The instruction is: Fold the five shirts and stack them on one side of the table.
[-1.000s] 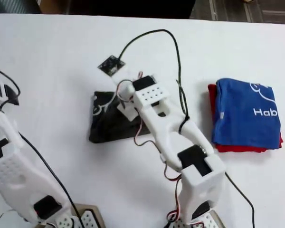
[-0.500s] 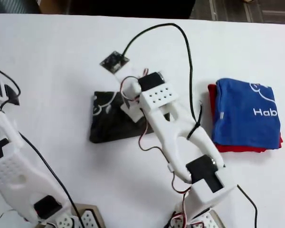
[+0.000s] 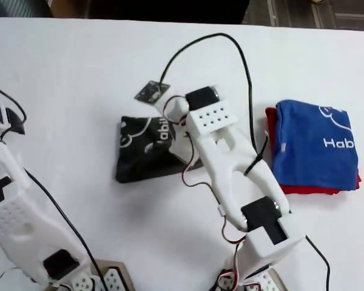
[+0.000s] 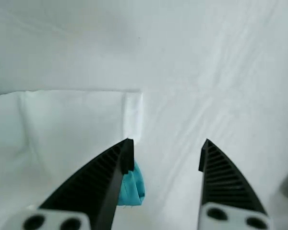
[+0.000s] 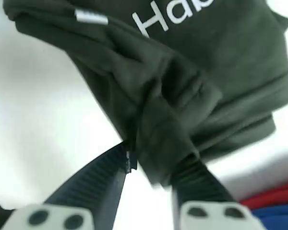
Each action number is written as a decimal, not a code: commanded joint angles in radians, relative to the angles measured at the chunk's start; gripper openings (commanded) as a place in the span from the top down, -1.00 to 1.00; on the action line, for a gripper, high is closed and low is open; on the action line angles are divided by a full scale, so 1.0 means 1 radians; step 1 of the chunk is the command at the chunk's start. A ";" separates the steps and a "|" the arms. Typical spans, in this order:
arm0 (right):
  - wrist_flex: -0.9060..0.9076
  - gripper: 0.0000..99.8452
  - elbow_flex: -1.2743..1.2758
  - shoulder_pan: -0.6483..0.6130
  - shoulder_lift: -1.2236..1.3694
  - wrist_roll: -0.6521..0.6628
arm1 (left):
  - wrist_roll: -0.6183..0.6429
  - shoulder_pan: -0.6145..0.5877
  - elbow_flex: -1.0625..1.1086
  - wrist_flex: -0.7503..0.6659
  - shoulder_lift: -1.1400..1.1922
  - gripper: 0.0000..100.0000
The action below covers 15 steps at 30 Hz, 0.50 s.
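A folded black shirt with white print lies mid-table. My right gripper is partly open around a bunched fold at that shirt's right edge, and the dark cloth spreads out beyond the fingers. In the high view the right arm covers this edge. A folded blue shirt lies on a red one at the table's right side. My left gripper is open above white cloth, with a bit of turquoise cloth by one finger.
The left arm stands at the table's near left edge. A black cable loops above the right arm. The white table is bare at the far left and along the back.
The right arm has swung to the right, toward the blue and red stack, pulling the black shirt's right edge with it. More of the shirt's white print shows. The left arm has not moved.
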 commanded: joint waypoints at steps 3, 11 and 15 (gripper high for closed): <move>0.002 0.69 -0.195 0.019 -0.074 -0.002 | -0.009 0.005 -0.002 0.005 -0.066 0.51; -0.232 0.69 -0.219 0.004 0.019 -0.103 | -0.009 0.005 -0.002 0.003 -0.066 0.51; -0.282 0.69 -0.172 0.007 0.166 -0.092 | -0.009 0.003 -0.002 0.003 -0.066 0.51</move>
